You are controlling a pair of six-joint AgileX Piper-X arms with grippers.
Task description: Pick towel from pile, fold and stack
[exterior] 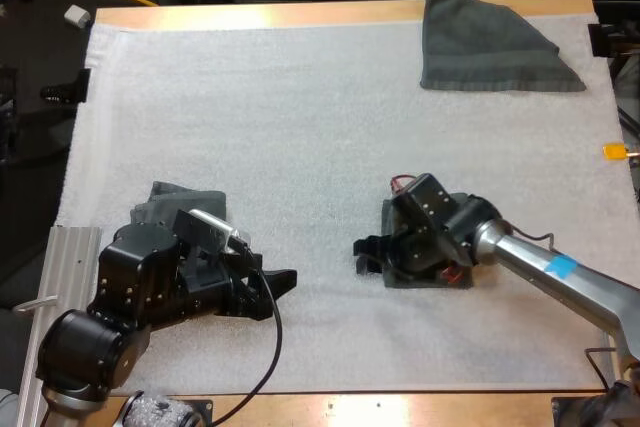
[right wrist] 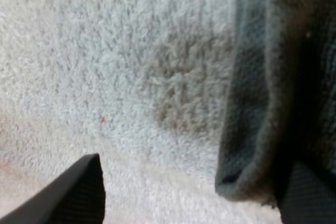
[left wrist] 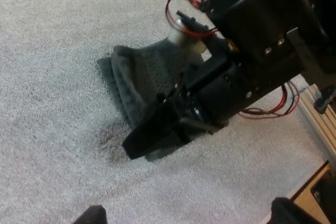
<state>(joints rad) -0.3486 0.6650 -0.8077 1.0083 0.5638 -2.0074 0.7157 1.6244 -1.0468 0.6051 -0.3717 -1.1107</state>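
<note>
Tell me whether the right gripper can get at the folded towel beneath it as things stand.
Probably yes. The right gripper is open and low at the edge of the folded towel, with only bare mat beside it. The left gripper is well apart, so nothing seems to block it.

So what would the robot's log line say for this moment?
left gripper open beside near-left towel | right gripper open at edge of centre towel | far towel lies apart
</note>
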